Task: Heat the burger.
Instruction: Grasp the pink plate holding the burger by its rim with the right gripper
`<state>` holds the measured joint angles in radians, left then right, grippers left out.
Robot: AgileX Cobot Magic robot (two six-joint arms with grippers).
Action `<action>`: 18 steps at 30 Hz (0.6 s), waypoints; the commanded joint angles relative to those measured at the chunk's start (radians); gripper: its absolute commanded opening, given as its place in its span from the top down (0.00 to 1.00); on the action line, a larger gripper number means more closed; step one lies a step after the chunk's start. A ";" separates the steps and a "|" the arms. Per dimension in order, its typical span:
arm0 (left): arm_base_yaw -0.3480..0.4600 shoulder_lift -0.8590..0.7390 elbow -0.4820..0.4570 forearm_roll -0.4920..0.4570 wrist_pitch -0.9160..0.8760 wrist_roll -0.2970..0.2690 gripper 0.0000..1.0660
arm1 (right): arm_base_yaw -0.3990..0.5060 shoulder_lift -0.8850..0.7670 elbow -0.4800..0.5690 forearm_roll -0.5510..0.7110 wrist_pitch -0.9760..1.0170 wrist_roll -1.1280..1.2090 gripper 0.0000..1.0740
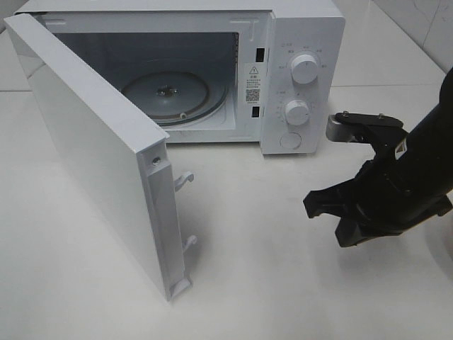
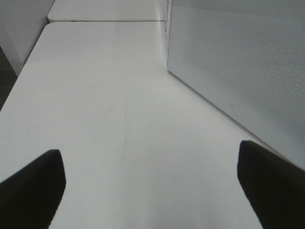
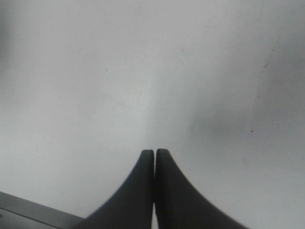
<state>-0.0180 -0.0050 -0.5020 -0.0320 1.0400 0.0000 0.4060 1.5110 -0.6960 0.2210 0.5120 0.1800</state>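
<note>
The burger is out of view in every frame. A white microwave stands at the back of the table, and its door is swung wide to the left. Its glass turntable lies bare inside. At the right, in front of the control panel, my right gripper hovers low over the table; in the right wrist view its fingertips press together with nothing between them. My left gripper is open over bare tabletop, next to the door's outer face.
Two round knobs and a push button sit on the microwave's right panel. Latch hooks stick out of the open door's edge. The white table stretches in front of the oven.
</note>
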 commanded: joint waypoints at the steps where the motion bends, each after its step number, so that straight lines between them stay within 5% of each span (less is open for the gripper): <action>1: 0.005 -0.020 0.003 -0.003 -0.003 0.000 0.16 | -0.007 -0.023 -0.006 -0.068 0.064 -0.003 0.99; 6: 0.005 -0.020 0.003 -0.003 -0.003 0.000 0.16 | -0.015 -0.062 -0.006 -0.277 0.173 0.072 0.97; 18: 0.005 -0.020 0.003 -0.001 -0.003 0.000 0.16 | -0.160 -0.090 -0.006 -0.358 0.265 -0.041 1.00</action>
<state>-0.0180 -0.0050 -0.5020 -0.0320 1.0400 0.0000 0.2650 1.4260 -0.6970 -0.1220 0.7540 0.1780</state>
